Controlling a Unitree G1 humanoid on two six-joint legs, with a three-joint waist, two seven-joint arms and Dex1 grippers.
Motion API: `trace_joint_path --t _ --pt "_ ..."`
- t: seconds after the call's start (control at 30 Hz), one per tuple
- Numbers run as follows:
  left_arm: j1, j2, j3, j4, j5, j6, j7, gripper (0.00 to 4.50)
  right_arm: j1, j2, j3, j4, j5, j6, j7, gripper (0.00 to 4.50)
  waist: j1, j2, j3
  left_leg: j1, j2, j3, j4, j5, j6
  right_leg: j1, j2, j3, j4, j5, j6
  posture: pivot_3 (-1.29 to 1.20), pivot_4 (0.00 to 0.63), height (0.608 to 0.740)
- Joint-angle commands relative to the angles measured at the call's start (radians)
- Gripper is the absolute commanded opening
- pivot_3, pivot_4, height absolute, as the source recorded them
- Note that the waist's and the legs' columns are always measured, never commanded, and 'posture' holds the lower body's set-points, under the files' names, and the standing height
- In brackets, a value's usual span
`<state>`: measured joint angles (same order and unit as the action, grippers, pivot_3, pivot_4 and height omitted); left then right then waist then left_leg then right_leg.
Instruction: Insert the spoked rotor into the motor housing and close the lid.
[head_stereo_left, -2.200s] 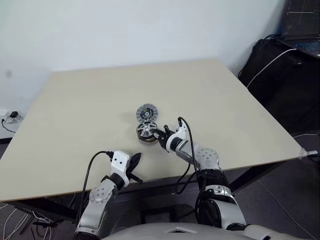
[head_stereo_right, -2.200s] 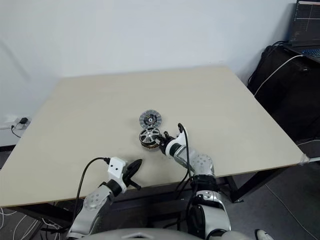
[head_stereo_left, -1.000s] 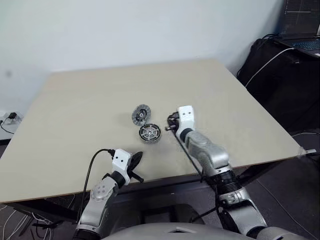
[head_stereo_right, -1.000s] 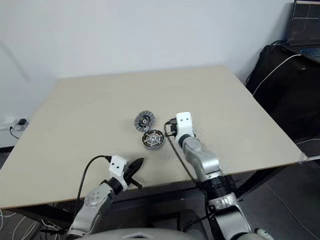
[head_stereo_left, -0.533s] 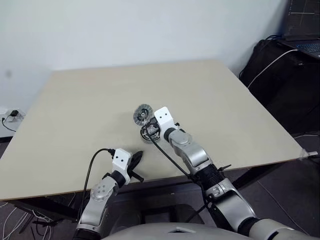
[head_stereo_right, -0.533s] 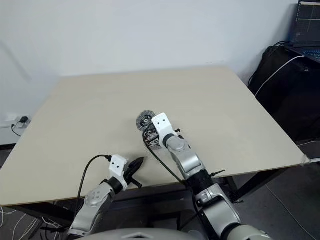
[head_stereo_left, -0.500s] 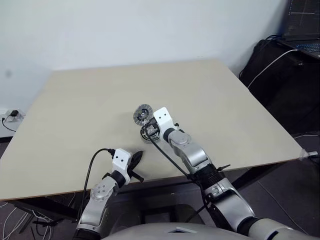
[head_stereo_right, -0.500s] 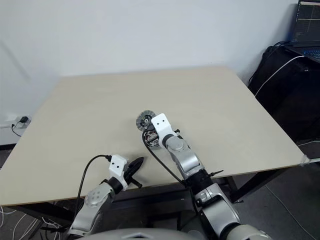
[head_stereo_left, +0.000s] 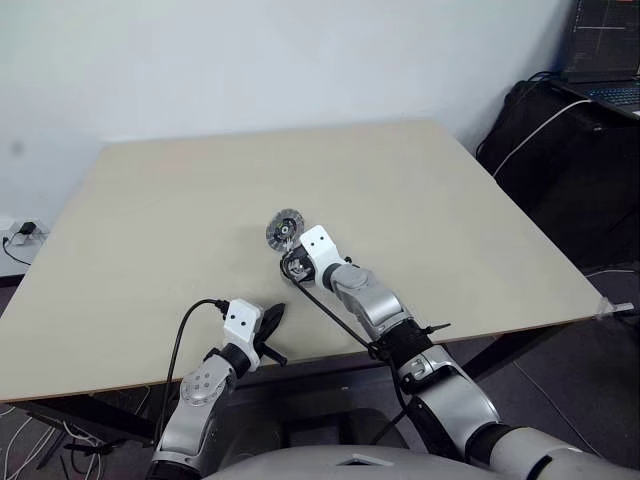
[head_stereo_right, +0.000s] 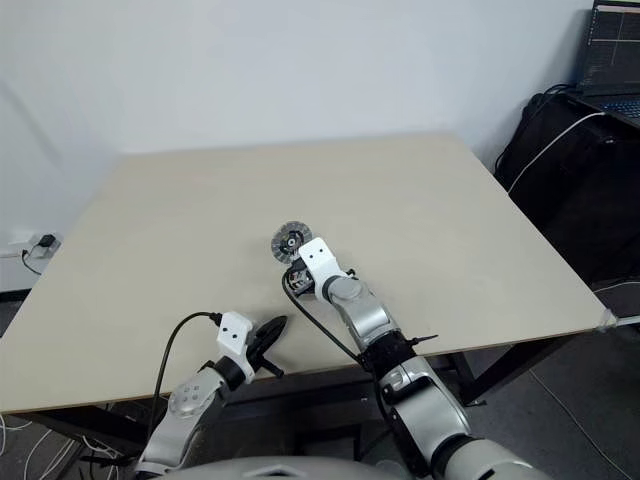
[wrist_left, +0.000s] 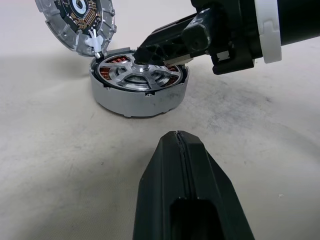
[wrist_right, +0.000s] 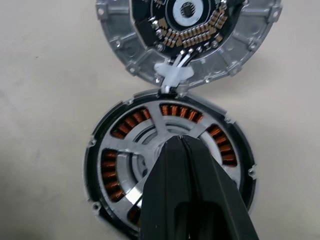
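Two closed grippers: right gripper (wrist_right: 186, 145) presses the grey spoked metal rotor (wrist_right: 170, 145), seated in the round copper-wound motor housing (wrist_left: 137, 90) mid-table. Ribbed silver lid (wrist_right: 190, 35) leans alongside; rigid, slippery, grip its rim. Left gripper (wrist_left: 184, 150) holds nothing.

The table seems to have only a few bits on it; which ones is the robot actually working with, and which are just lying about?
In the job: spoked rotor, seated in the motor housing; lid, open beside it; right pincer, shut, tip on the rotor's hub.

Lying about: laptop and cables off the table; wall plug.
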<state>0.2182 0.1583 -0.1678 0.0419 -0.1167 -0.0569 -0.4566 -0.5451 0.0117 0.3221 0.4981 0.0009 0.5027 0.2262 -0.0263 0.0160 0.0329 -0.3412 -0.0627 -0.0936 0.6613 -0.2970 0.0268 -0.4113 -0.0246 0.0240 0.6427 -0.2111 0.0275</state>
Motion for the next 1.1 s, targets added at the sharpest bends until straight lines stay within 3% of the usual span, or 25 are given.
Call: trace_joint_path --t 0.03,0.17,0.4,0.7,1.1 --pt "-0.01 -0.007 0.002 0.005 -0.001 -0.025 0.003 0.0 -0.031 -0.027 -0.013 -0.087 -0.018 0.003 0.036 0.04 0.001 0.0 0.0 0.0 0.0 0.0 0.0 0.0 0.0 0.0 0.0 0.0 0.0 0.0 0.0 0.0 0.0 0.74" --pt "-0.017 -0.011 -0.001 0.019 -0.001 -0.029 0.0 0.0 -0.064 -0.134 0.071 -0.199 -0.062 0.029 0.192 0.04 0.001 0.0 0.0 -0.001 0.0 0.0 0.0 0.0 0.0 -0.001 0.0 0.0 0.0 0.0 0.0 0.0 0.0 0.74" --pt "-0.029 -0.018 -0.005 0.041 0.0 -0.034 -0.006 0.0 -0.144 -0.321 0.287 -0.305 -0.164 0.035 0.521 2.19 0.002 0.0 0.0 -0.001 0.0 0.0 0.0 0.0 0.0 -0.001 0.0 -0.001 0.0 0.0 0.0 0.0 0.0 0.74" --pt "-0.023 -0.03 -0.007 0.056 -0.001 -0.049 -0.004 0.0 -0.262 -0.367 0.397 -0.22 -0.224 -0.032 0.769 2.19 0.008 -0.001 0.0 -0.001 0.0 -0.001 0.001 0.0 0.0 -0.001 -0.001 -0.002 0.0 0.0 0.0 0.0 0.0 0.74" --pt "0.006 -0.033 -0.001 0.027 -0.001 -0.052 0.006 0.0 -0.309 -0.292 0.385 -0.025 -0.277 -0.105 0.814 2.19 0.015 -0.001 0.0 -0.001 -0.001 -0.001 0.001 0.0 0.0 -0.001 -0.001 -0.002 0.0 0.002 -0.003 0.0 0.0 0.74"
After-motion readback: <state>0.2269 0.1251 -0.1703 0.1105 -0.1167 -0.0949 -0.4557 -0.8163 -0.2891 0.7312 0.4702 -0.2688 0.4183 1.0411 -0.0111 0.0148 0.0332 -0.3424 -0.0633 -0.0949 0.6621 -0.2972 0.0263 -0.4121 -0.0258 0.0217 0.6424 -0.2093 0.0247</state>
